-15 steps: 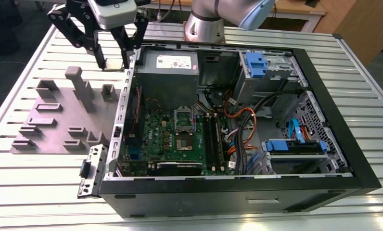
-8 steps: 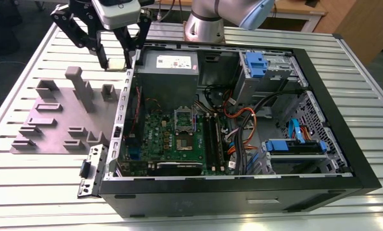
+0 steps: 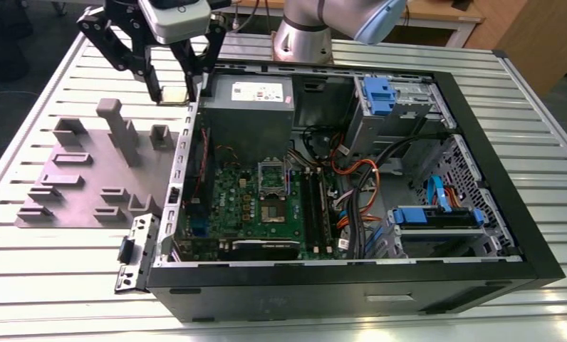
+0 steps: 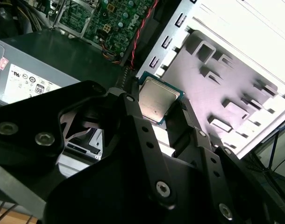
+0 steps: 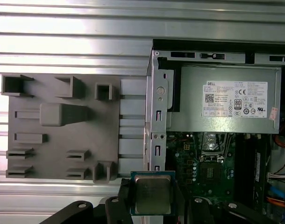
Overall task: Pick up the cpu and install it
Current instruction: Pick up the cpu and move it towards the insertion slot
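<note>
Slatted metal surface (image 3: 55,285). Carries a grey moulded fixture plate (image 3: 84,178) and an open computer case (image 3: 360,292), side by side. Their adjoining edges lie beneath the pincer (image 3: 176,96).

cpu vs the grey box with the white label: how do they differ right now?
The cpu is a small flat square chip with a silver top; the grey box is far larger and rectangular. The cpu is clamped in the gripper; the grey box sits inside the computer case. Both have grey metal faces.
</note>
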